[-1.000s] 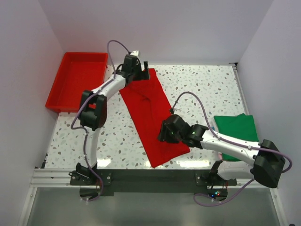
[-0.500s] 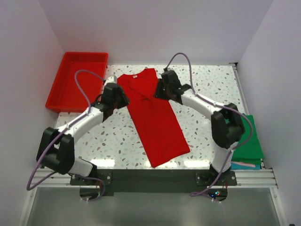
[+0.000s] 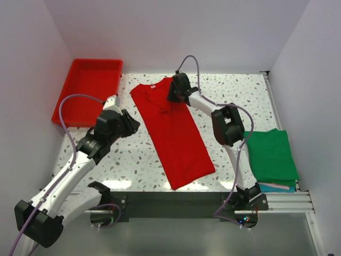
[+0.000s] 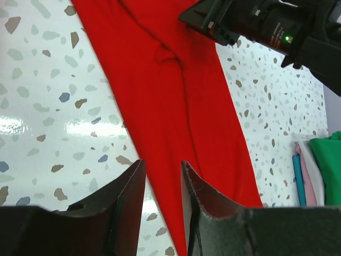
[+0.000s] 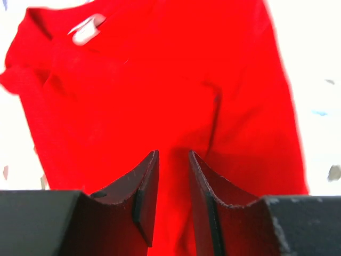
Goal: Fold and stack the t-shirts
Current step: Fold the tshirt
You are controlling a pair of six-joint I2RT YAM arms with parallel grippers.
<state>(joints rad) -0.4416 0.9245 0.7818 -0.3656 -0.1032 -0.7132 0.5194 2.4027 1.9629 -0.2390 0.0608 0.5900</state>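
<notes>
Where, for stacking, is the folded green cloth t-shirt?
Top view: the folded green cloth t-shirt lies at the right edge of the table, right of the red cloth t-shirt.

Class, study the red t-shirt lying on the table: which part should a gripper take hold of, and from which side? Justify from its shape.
Probably the collar end of the red t-shirt: it lies flat as a long narrow strip, so only its edges offer a pinch. Come in low from the long sides, the left gripper at its left edge, the right gripper at its right.
</notes>
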